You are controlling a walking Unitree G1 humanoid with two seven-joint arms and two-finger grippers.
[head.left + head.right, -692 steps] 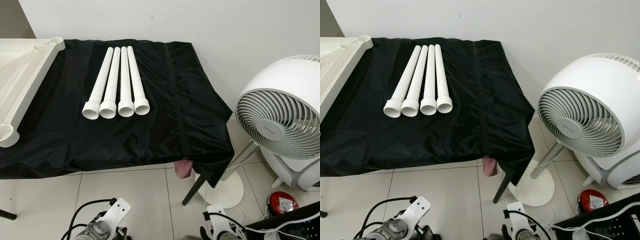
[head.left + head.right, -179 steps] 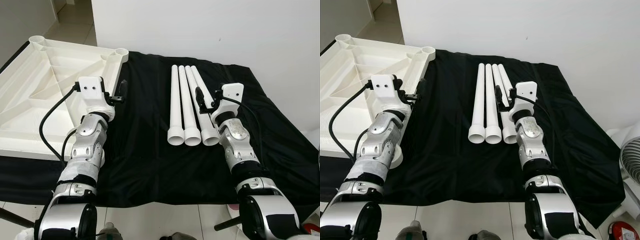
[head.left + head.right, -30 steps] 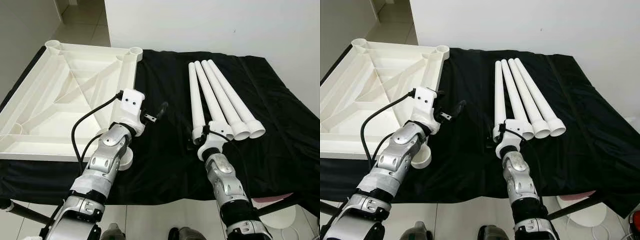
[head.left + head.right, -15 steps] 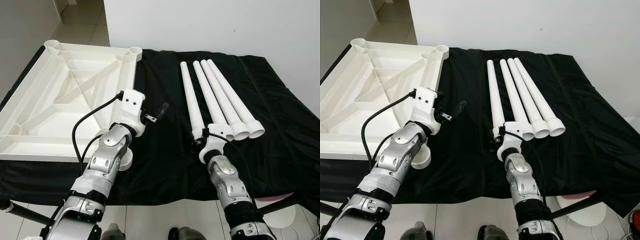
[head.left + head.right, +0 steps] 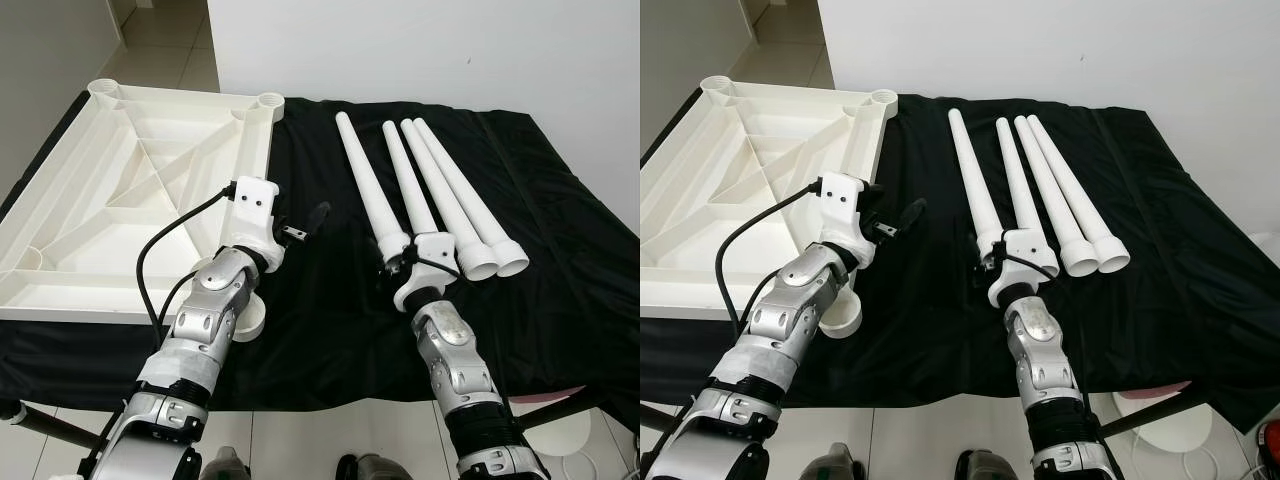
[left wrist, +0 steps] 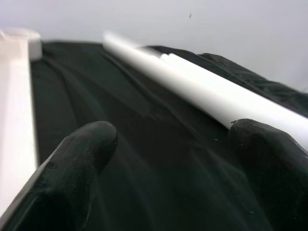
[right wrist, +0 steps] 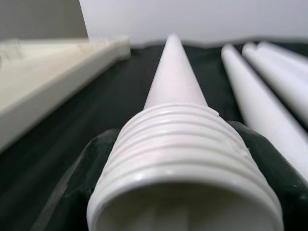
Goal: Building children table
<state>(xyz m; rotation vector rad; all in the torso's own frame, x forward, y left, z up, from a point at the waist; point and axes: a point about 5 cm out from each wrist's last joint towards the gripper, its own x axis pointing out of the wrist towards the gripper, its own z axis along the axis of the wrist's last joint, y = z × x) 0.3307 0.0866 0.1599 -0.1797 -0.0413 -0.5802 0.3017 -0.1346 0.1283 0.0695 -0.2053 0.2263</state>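
The right claw (image 5: 985, 262) is clenched round the threaded end of one leg (image 5: 366, 183), which has swung further away from the other three legs (image 5: 445, 195) than half a second ago, its far tip now angled toward the tabletop (image 5: 120, 190). The left claw (image 5: 318, 216) hovers released over the black worktop (image 5: 320, 330), between tabletop and legs, slightly nearer the tabletop than before

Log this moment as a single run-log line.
right gripper: shut on threaded end of leftmost table leg | left gripper: open over black cloth | tabletop: upside down, no legs fitted
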